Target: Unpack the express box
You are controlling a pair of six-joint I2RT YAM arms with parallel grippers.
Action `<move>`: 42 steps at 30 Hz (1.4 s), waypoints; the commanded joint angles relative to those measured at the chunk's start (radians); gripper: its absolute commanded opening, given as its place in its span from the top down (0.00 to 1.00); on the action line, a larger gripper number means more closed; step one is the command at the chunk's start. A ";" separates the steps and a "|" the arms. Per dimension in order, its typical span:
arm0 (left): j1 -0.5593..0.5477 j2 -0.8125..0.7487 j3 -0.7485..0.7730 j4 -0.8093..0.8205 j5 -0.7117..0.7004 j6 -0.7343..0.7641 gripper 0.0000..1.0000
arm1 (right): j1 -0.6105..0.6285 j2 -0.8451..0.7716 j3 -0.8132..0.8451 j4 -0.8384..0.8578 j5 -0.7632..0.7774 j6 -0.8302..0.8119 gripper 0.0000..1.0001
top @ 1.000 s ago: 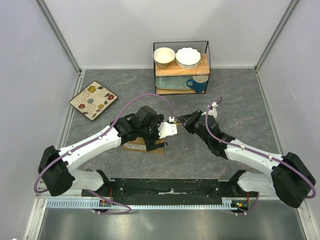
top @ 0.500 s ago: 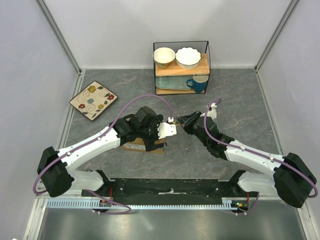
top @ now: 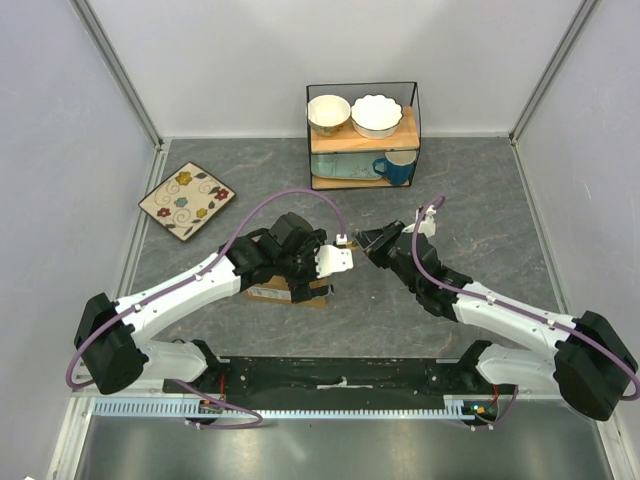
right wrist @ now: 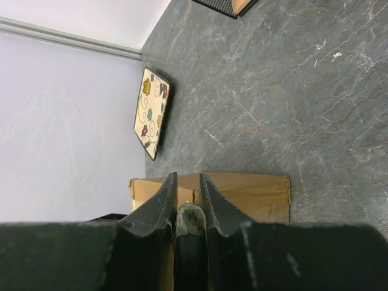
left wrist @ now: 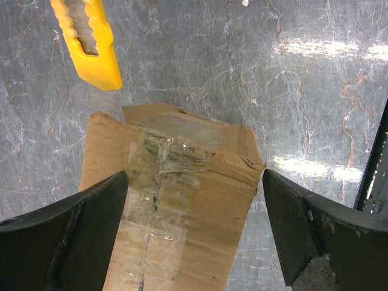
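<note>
Top external view shows the right arm has crept a little upward over the last second, bringing the right pincer (top: 373, 240) no nearer the left arm, which has held its place; I judge the opening itself not yet begun. One express box (left wrist: 176, 212) lies on the tabletop (top: 480, 210) under the left wrist, near the arms' bases; its flaps are shut and crumpled clear tape runs along the top seam. The left pincer (left wrist: 194, 177) is spread wide, a finger off either side of the box, clamping nothing. On the right wrist camera the right pincer's fingers are drawn almost together with only a narrow slit between, aimed at the box; whether anything is pinched there I cannot tell. One yellow utility knife (left wrist: 91, 42) shows just beyond the box's far end, apart from it. Further back there is one flowered plate (top: 187, 200) and one wire rack (top: 345, 143) holding two bowls (top: 328, 113) and one blue mug (top: 397, 167)
</note>
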 commanded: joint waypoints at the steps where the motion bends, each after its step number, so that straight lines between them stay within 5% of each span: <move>1: -0.002 -0.010 -0.005 -0.016 -0.013 -0.031 0.01 | 0.004 0.017 0.044 0.034 -0.001 -0.008 1.00; 42: 0.001 0.015 -0.016 0.000 -0.104 -0.037 0.01 | 0.087 0.096 0.051 0.064 0.033 0.021 1.00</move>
